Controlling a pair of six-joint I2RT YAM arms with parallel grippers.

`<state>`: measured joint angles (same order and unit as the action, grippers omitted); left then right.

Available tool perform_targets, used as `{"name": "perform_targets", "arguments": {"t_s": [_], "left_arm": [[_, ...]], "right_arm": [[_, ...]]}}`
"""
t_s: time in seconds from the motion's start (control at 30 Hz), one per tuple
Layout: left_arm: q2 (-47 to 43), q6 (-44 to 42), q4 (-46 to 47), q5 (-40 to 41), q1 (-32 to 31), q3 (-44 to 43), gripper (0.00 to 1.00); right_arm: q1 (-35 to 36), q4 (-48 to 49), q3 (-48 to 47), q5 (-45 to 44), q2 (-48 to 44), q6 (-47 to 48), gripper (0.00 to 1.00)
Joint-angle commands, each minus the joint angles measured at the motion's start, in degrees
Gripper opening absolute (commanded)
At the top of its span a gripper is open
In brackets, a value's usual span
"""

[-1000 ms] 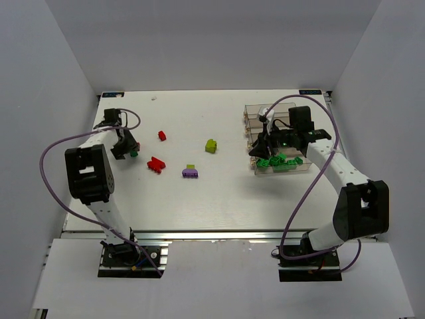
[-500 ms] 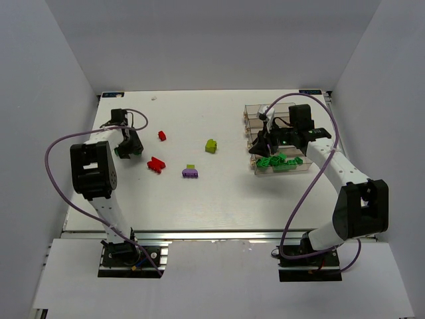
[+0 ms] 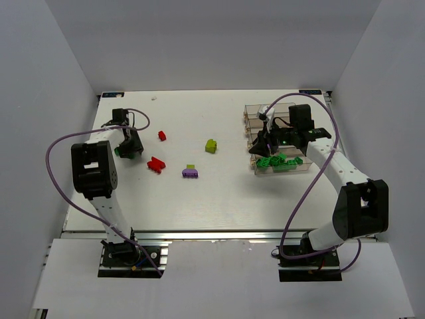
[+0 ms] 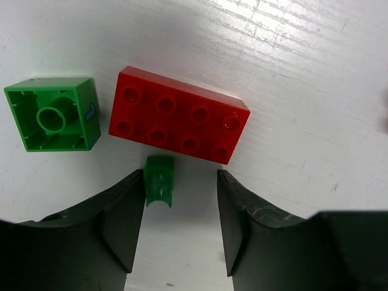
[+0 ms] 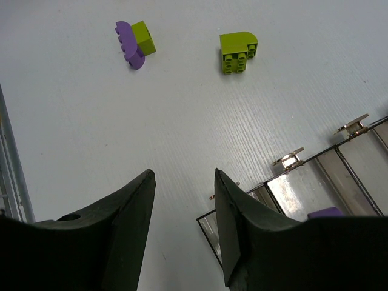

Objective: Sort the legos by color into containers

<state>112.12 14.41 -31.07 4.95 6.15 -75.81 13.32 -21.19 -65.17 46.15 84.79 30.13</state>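
In the left wrist view a red two-by-four brick (image 4: 179, 115) lies flat, with a green square brick (image 4: 53, 115) upside down to its left. A small green piece (image 4: 160, 188) lies just below the red brick, between my fingers and close to the left one. My left gripper (image 4: 180, 182) is open over it, at the table's left (image 3: 129, 145). My right gripper (image 5: 183, 176) is open and empty, at the left end of the clear containers (image 3: 275, 136). Several green legos (image 3: 280, 161) lie in the nearest bin.
Loose on the table are a small red brick (image 3: 162, 135), a red brick cluster (image 3: 156, 164), a purple piece with a yellow-green brick (image 3: 190, 172) and a yellow-green brick (image 3: 211, 145). The last two also show in the right wrist view (image 5: 134, 42) (image 5: 239, 52). A purple piece (image 5: 327, 212) lies in one bin.
My left gripper has shifted a little toward the back and right and settled. My right gripper has edged slightly back from the nearest bin.
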Motion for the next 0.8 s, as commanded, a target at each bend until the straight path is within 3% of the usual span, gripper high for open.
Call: {"name": "perform_targets", "arguments": {"t_s": [0.0, 0.23, 0.43, 0.6, 0.67, 0.73, 0.77], "left_arm": [[0.91, -1.23, -0.22, 0.15, -0.09, -1.53, 0.60], [0.12, -1.32, -0.05, 1.20, -0.09, -0.48, 0.54], [-0.40, -1.14, -0.13, 1.12, -0.09, 0.31, 0.28], [-6.98, 0.79, 1.01, -1.78, -0.61, 3.30, 0.05], [-10.15, 1.49, 1.71, -4.85, -1.93, 4.70, 0.03], [-15.15, 3.16, 3.89, -10.11, -4.55, 7.25, 0.00], [-18.48, 5.25, 5.30, -15.44, -5.44, 9.69, 0.00]], "right_arm": [[0.21, 0.98, -1.46, 0.08, -0.59, -0.42, 0.50], [0.30, 1.06, -0.93, -0.01, -1.12, -0.42, 0.50], [0.30, 1.06, -1.19, -0.01, -1.03, -0.42, 0.50], [0.21, 0.98, -1.89, -0.45, -1.47, -0.86, 0.50], [-0.05, 0.89, -1.89, -1.50, -2.09, -1.04, 0.48], [-0.75, 1.41, -1.72, -2.12, -3.40, -1.30, 0.39], [-2.06, 2.72, -1.46, -3.16, -4.36, -2.78, 0.19]]}}
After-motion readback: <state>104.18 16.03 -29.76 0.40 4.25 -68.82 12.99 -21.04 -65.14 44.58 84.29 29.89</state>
